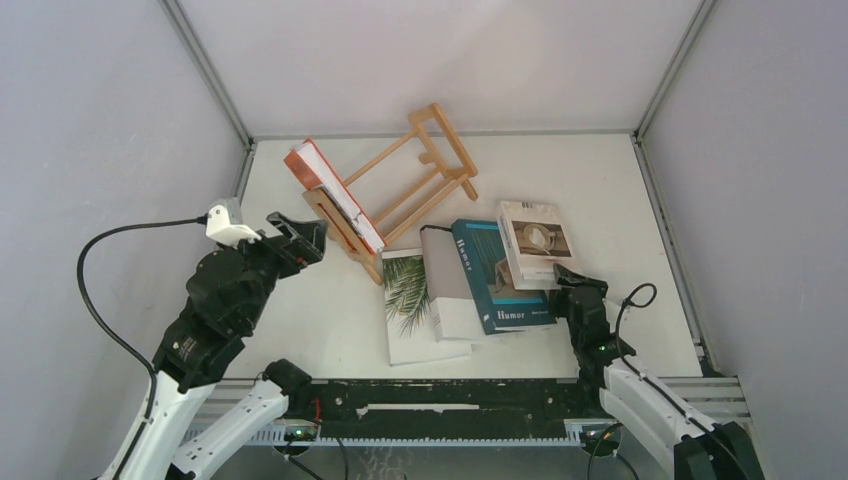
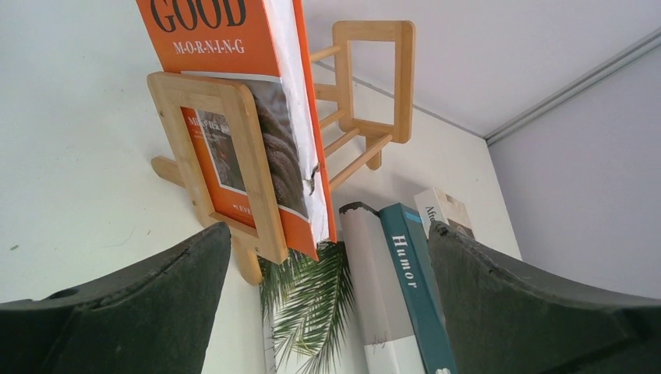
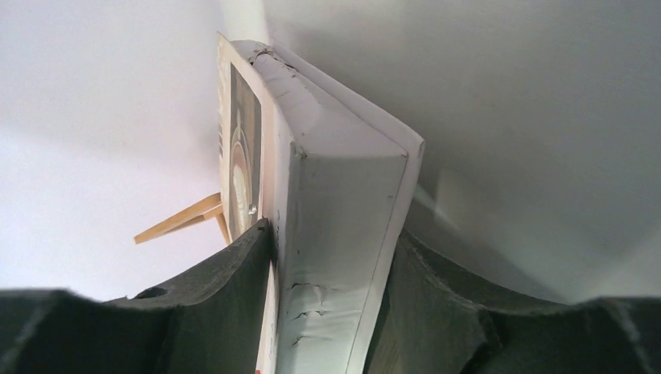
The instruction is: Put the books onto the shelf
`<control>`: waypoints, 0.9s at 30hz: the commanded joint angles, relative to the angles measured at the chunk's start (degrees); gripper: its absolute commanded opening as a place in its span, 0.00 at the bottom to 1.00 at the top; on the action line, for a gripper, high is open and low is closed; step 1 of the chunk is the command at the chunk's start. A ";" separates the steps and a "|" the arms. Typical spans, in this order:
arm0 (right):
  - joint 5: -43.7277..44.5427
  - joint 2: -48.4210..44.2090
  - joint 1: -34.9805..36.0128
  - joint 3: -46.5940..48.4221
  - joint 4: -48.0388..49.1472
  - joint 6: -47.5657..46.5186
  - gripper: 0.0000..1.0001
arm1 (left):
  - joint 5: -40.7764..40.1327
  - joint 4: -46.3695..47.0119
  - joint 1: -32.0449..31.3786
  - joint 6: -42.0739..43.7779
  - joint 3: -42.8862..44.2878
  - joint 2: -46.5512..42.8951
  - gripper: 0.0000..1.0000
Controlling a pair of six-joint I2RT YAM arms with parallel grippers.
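Probably a lab: grey-panelled enclosure [image 1: 90,120].

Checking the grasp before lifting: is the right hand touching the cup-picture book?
Touching. The right wrist view shows both fingers of the right hand flat against the cup-picture book.

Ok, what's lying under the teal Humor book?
The Humor book overlaps the grey-white book, which shows along one long edge. How far that book runs underneath is hidden.

Top view looks down from behind the arms over the whole surface [image 1: 320,310]. Left wrist faces the shelf [image 2: 195,87] closely; right wrist sits tight against the cup book [image 3: 335,218], shelf beyond.
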 commanded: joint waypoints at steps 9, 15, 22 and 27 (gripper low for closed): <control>0.17 -10.87 -1.83 3.77 -13.53 -6.78 0.41 | -1.85 0.50 -0.41 0.24 1.83 0.79 1.00; -2.87 -13.36 -4.99 8.07 -16.83 -11.15 0.37 | -2.24 -1.71 -0.37 -0.81 3.83 0.75 1.00; -4.87 -12.93 -5.38 13.68 -18.03 -15.38 0.34 | -1.58 -4.88 -0.42 -1.34 7.02 0.61 1.00; -5.72 -12.64 -5.38 17.49 -18.22 -19.02 0.31 | -1.46 -6.13 -0.37 -1.50 8.42 0.34 1.00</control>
